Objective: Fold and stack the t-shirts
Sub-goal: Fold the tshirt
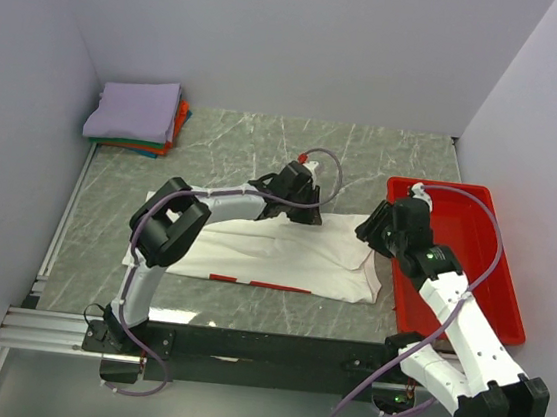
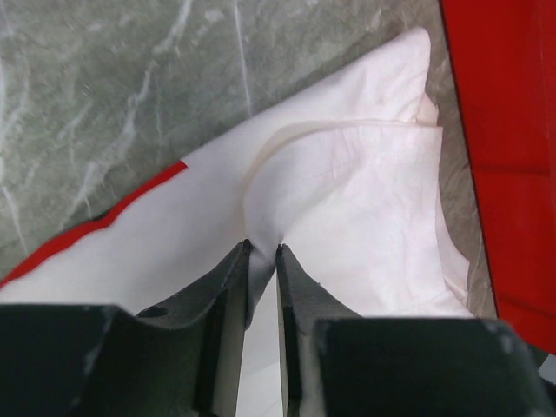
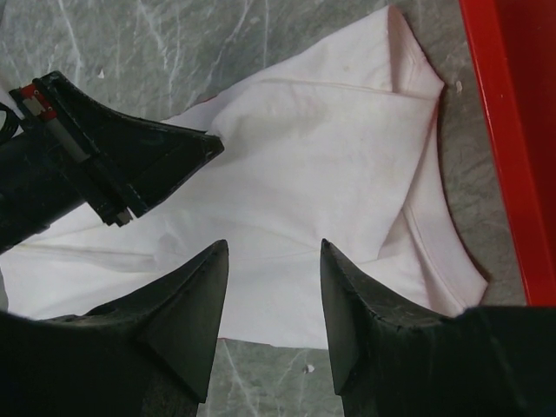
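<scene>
Logging from the near edge outward. The white t-shirt [image 1: 283, 259] lies spread on the grey marbled table [image 1: 236, 143], its long side running left to right. We note a thin band of red print [image 1: 260, 284] along its near hem. Its right end lies just beside the red tray [image 1: 467, 230]; in the wrist views a narrow strip of table shows between them.

We record the right gripper [image 3: 274, 248] with its jaws partly open and nothing between them. It sits over the shirt's right end, above a folded-over flap of cloth. The tips do not touch the fabric. The right arm [image 1: 457, 319] passes over the tray's left side.

The left gripper [image 2: 262, 250] has its jaws clenched to a narrow slit, with a ridge of the white cloth pinched between the tips. Creases fan out from the pinch point. It works at the shirt's far edge, right of the middle, and the left arm [image 1: 171, 226] reaches over the shirt's left half. In the right wrist view it sits up and to the left of the right gripper, apart from it.

At the far left corner of the table, against the wall [image 1: 30, 90], we find a folded stack [image 1: 136, 120], well apart from the white shirt. A lavender tee [image 1: 134, 104] lies on top. Edges of an orange tee [image 1: 181, 117] and a green tee [image 1: 125, 141] show beneath it. The lowest layer is too thin for us to sort.
</scene>
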Robot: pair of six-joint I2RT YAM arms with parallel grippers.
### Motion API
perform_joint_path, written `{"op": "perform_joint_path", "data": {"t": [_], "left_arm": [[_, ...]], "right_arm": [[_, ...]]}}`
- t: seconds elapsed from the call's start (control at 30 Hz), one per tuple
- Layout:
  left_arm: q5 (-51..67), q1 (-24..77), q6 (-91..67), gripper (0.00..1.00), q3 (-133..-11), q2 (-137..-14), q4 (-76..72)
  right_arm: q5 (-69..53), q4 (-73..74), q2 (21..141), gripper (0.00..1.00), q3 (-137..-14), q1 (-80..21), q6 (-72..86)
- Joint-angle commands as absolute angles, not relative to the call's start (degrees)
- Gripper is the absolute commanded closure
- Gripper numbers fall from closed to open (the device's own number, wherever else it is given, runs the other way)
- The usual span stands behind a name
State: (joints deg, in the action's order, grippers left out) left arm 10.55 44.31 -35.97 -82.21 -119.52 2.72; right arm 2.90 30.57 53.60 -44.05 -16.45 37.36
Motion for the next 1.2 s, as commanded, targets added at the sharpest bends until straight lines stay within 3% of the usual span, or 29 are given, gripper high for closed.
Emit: {"op": "perform_joint_path", "data": {"t": [0.0, 0.13, 1.17], "left_arm": [[12.13, 45.79, -34.98, 0.76, -80.95, -114.52, 0.44], [12.39, 46.49, -35.59, 0.80, -78.23, -111.80, -2.19], [17.75, 49.57, -35.50, 0.79, -52.92, -99.58, -15.72]], "right_arm": [[2.64, 28.39, 53.52, 0.46, -43.51, -15.82, 36.56], [2.64, 28.04, 54.14, 0.47, -43.50, -15.65, 36.47], [3.96, 25.22, 61.44, 0.47, -40.96, -14.59, 34.63]]}}
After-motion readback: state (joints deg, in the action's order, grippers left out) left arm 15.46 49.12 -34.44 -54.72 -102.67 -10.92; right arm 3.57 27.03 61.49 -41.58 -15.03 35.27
